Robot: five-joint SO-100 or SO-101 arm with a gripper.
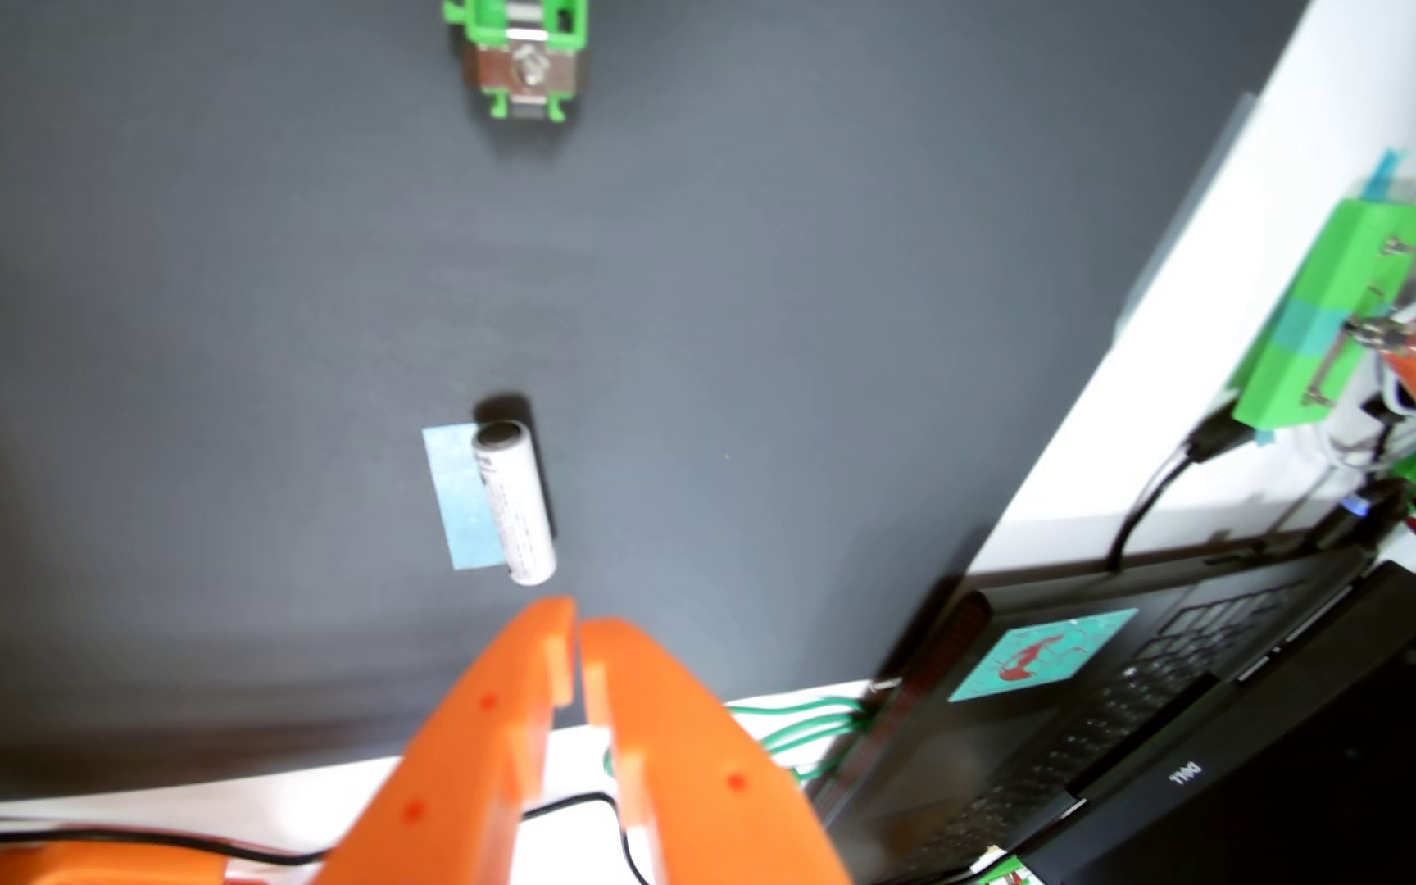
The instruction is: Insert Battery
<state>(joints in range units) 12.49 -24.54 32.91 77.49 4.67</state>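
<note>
- The orange gripper is being seen from the wrist view with its fingertips nearly touching, closed on nothing.
- The white battery is being shown lying on the dark mat, partly over a blue tape patch, just beyond the fingertips.
- A green battery holder is being shown at the top edge, well apart.

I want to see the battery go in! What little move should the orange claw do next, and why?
Probably open the gripper first. Its orange fingers are nearly touching, too close to fit around anything, and they hold nothing. The battery lies on the dark mat just ahead of the tips, beside a blue tape patch. The green holder waits farther away.
</note>
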